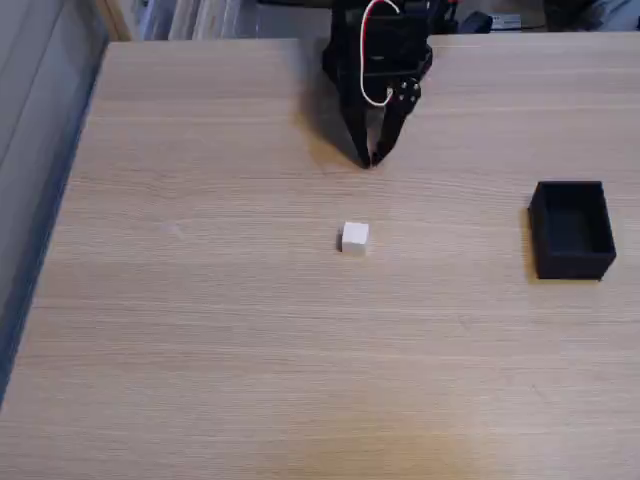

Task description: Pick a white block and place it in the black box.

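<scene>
Pale wood-grain laminate is covering the table [200, 330], its fine horizontal streaks running across the fixed view under soft, even light. Near the centre of the view, the white block [354, 237], a small matte cube with crisp edges, is resting flat on the bare surface, touching nothing. At about twelve o'clock from the block, the gripper [372, 159] is hanging tip-down over the table, its two black fingers tapering together so that the jaws are sitting closed or very nearly so, holding nothing; red and white wires are looping over its housing. At roughly three o'clock from the block, well apart from it, the black box [571, 230] is standing open-topped, its walls thin and matte, its interior looking empty.

Risks, as judged: unless the jaws are opening before the descent, the tips are likely to strike the block's top or nudge it aside, since the cube looks light and the laminate smooth. An off-centre grasp could be twisting the cube out of the fingers. During transfer, a low carry could be clipping the box's thin wall and shifting the box.
</scene>
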{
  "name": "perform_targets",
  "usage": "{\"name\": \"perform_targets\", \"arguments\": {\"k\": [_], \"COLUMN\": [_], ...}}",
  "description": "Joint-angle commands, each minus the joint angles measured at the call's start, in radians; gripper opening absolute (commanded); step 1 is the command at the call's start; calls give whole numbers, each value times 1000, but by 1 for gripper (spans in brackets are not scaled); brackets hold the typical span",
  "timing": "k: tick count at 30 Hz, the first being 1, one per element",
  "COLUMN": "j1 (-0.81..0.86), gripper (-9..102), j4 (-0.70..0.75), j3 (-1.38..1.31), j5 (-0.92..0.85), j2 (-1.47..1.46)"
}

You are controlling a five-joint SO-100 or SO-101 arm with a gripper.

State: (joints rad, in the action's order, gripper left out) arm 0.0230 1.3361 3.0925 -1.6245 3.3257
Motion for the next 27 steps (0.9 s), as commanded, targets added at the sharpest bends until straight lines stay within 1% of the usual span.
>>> {"name": "perform_targets", "arguments": {"k": [1, 14, 20, 24, 27], "j1": [-3, -17, 25, 34, 31], "gripper": [0, 0, 0, 0, 0], "j4": [9, 8, -3, -31, -91], "j3": [15, 15, 12, 0, -20], "j5": [-8, -17, -63, -124, -126], "j2": [6, 6, 6, -12, -43]}}
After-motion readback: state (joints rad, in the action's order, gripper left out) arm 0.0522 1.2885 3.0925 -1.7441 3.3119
